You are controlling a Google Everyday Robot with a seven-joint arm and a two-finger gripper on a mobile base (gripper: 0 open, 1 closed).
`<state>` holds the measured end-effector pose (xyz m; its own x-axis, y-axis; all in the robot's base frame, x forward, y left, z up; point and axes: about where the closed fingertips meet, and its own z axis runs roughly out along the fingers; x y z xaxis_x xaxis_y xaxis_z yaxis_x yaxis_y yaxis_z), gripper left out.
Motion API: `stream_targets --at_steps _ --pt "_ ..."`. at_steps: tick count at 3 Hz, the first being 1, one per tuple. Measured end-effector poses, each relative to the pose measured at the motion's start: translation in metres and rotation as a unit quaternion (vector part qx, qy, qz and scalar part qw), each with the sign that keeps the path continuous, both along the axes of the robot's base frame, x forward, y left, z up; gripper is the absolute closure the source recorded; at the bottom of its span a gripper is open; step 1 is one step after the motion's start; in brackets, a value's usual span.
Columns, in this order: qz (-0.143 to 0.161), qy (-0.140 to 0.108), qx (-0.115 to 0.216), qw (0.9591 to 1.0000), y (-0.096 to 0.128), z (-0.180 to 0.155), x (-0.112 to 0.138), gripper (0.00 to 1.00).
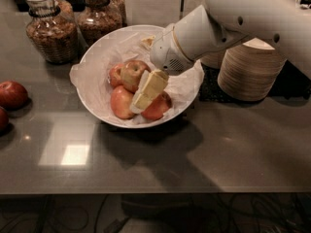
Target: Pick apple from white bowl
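Apple (130,74) lies just left of and beyond gripper (140,101), in white bowl (141,125). Gripper angles down-left beside it, fully open.

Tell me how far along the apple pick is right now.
Done: the hand is down inside the white bowl, right beside the apple with the yellow-green patch. In hand: lining up on that apple; no grip is visible. Left: grasp it and lift it clear. It is not yet out, lying among the other apples in the bowl.
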<state>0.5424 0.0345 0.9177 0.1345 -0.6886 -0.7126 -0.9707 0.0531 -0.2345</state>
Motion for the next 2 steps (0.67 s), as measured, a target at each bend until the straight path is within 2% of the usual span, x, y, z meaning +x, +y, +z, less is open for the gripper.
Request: stream_targets --at_steps 1,2 --pt "0.000 0.000 0.000 1.0000 0.0000 0.0000 0.0000 0.00" --pt "0.000 0.000 0.000 1.0000 0.0000 0.0000 0.0000 0.18"
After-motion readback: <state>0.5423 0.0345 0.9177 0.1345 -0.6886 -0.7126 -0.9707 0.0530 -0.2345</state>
